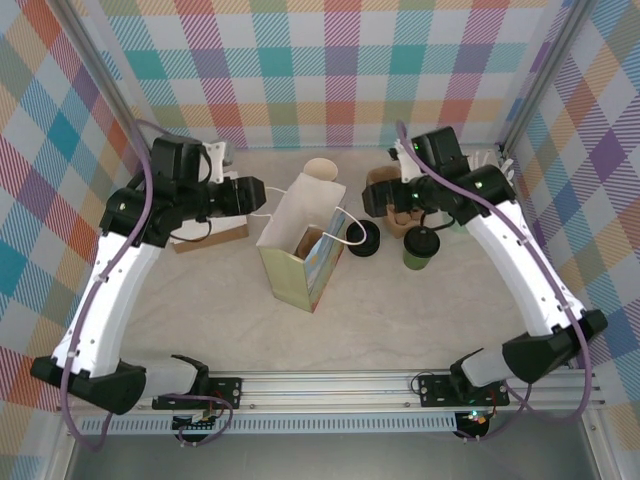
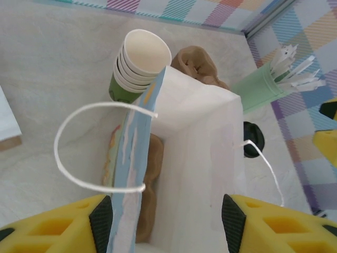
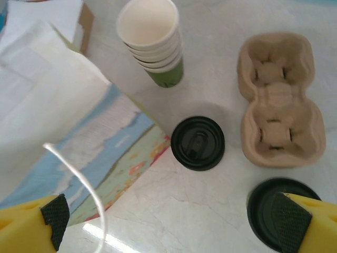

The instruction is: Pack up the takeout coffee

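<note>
- Top external view: a coffee cup [image 1: 422, 247] with a dark green wall and a black lid on top stands upright on the table [image 1: 200, 320]. It is to the right of the paper bag [image 1: 300, 275] and apart from it.
- A loose lid [image 1: 362, 238], black and round, lies flat on the table between the bag and the cup, close to the bag's white handle.
- The left gripper [image 1: 258, 195] is at the upper left edge of the bag.
- The right gripper [image 1: 380, 205] hangs over the brown cup tray [image 1: 380, 178], behind the coffee cup.
- Left wrist view: the left gripper's fingers are spread wide on either side of the bag's open mouth. The bag's printed wall stands just inside one pad, and nothing is pinched.
- Beyond the bag are a stack of cups [image 2: 139, 58] and a green pot of sticks [image 2: 258, 89].
- Right wrist view: the right gripper is wide open and holds nothing. The coffee cup's lid shows partly under one finger.
</note>
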{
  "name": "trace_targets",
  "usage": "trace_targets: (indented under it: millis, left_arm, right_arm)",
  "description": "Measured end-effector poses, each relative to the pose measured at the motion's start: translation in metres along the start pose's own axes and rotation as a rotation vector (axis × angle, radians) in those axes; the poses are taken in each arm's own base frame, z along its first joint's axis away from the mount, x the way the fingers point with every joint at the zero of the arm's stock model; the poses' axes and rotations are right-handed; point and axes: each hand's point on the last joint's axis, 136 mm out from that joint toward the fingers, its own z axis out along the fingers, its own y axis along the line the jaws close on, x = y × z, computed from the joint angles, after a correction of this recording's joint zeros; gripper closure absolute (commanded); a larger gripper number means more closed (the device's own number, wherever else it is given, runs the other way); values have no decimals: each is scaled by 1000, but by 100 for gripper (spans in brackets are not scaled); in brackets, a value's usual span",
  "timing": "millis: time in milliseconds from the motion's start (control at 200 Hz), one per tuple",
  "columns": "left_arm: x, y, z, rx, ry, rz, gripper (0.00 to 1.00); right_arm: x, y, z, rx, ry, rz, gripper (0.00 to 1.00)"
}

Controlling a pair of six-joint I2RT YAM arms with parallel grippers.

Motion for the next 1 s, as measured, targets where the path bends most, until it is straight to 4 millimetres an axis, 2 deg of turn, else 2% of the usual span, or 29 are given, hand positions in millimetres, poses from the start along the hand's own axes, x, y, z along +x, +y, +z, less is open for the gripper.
trace_targets:
  millis: [230, 385, 545, 660, 795, 1000]
  left_arm:
    - [-22, -5, 16, -6, 18, 98, 31]
    - [-35, -6, 29, -9, 33, 170, 26]
    - [-46, -6, 52, -10, 75, 248, 25]
    - [-48, -2, 73, -14, 116, 291, 24]
    - [-47, 1, 97, 0, 167, 323, 25]
    - [-35, 5, 129, 40, 254, 334, 28]
  right_arm:
    - [33, -44, -2, 72, -11, 153, 0]
    - [58, -59, 11, 101, 36, 200, 0]
    - [81, -70, 25, 131, 93, 240, 0]
    - [88, -73, 28, 139, 109, 248, 0]
    - [86, -75, 27, 144, 96, 248, 0]
    - [86, -77, 25, 153, 86, 247, 0]
